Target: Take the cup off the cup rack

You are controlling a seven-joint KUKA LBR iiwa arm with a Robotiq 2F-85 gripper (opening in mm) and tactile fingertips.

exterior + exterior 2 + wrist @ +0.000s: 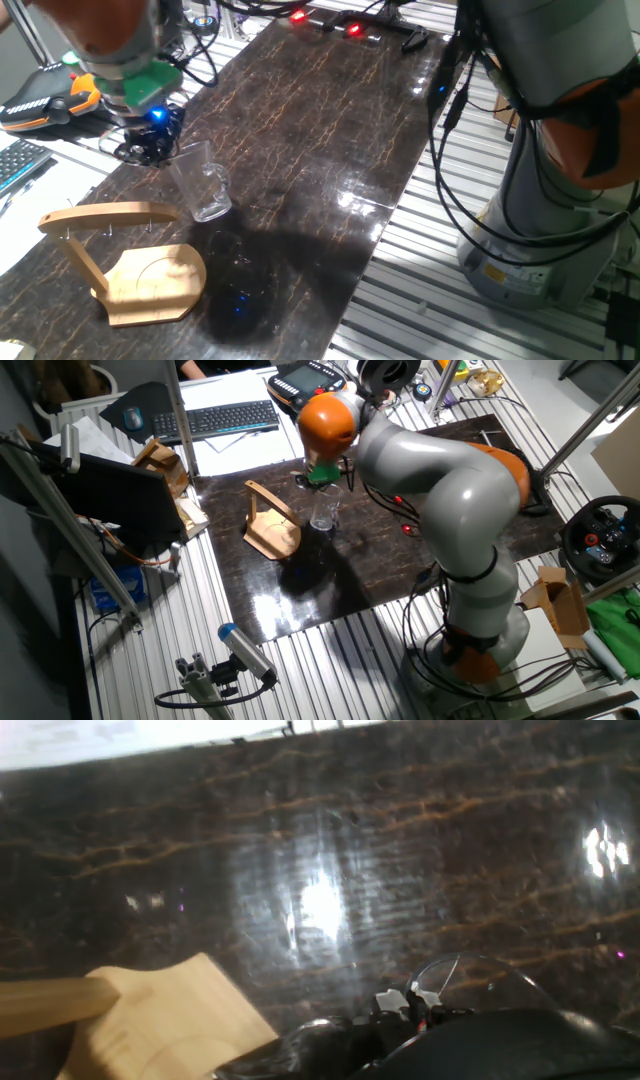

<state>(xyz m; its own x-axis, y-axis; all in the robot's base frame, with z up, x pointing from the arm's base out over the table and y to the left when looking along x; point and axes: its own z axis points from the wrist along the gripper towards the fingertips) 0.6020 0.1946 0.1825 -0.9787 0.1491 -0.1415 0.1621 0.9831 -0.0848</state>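
Pincer (160, 147) grips the cup (203, 185) by its rim, holding it tilted just above the dark worktop (330, 120); below it, to one side, stands the cup rack (125, 255).

Cup (203, 184): clear, colourless glass; cup rack (140, 268): pale, light-brown wood; table (330, 120): dark brown-black top veined with thin orange-tan streaks, white glare patches; arm (440, 470): grey shell, orange joints; green band above gripper (150, 142), blue light on it.
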